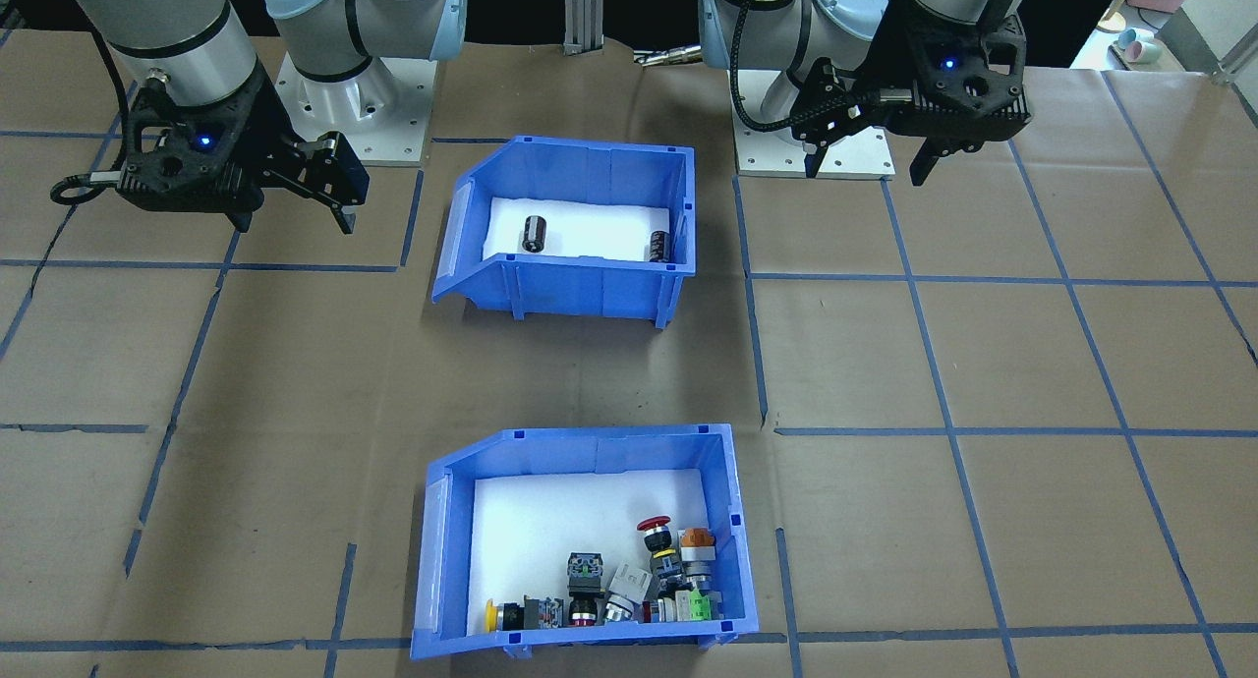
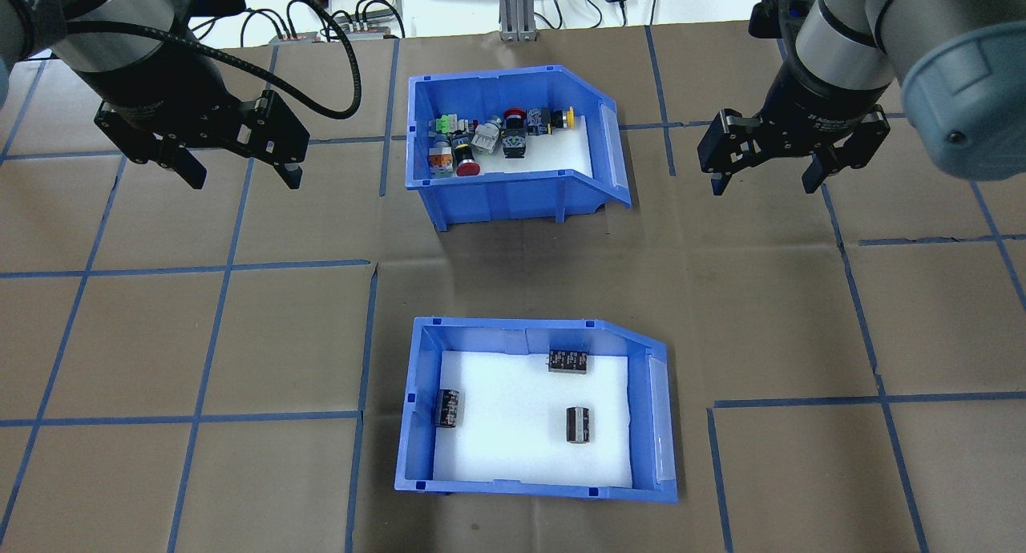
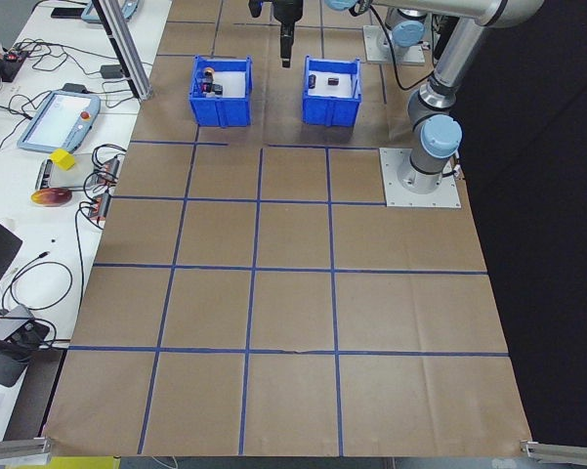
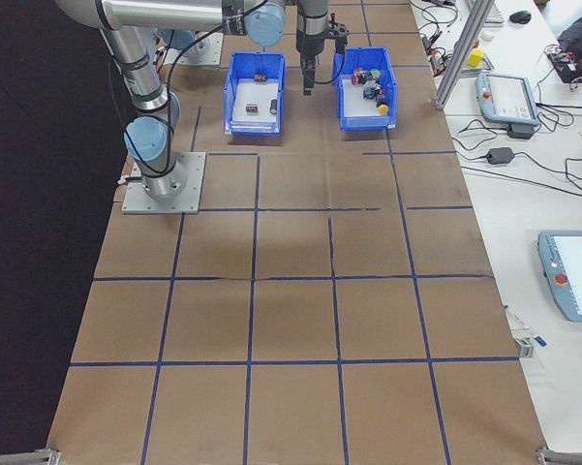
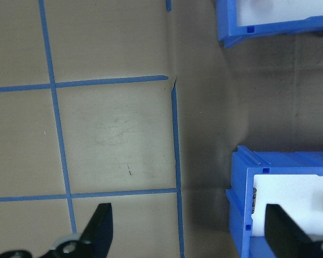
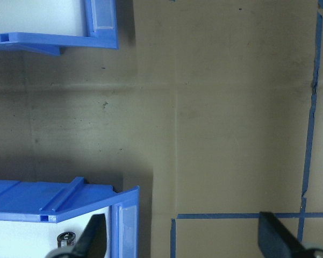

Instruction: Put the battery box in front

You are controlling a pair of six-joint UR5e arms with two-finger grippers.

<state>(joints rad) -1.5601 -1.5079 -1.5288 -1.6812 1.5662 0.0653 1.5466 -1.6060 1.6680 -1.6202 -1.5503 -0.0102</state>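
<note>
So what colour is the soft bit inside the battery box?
White foam, clearest in the overhead view.

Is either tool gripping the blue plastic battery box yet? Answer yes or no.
No: in the overhead view the left tool and right tool hang open above the paper, apart from the blue plastic battery box.

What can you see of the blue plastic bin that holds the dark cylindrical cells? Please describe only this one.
The blue plastic bin with the white foam liner sits flat on the brown paper-covered table, nearer the robot than the other bin. One end wall is sloped and low, with a clear label strip. Three dark cylindrical cells lie apart on the liner, two near the walls. No fingers touch it.
</note>
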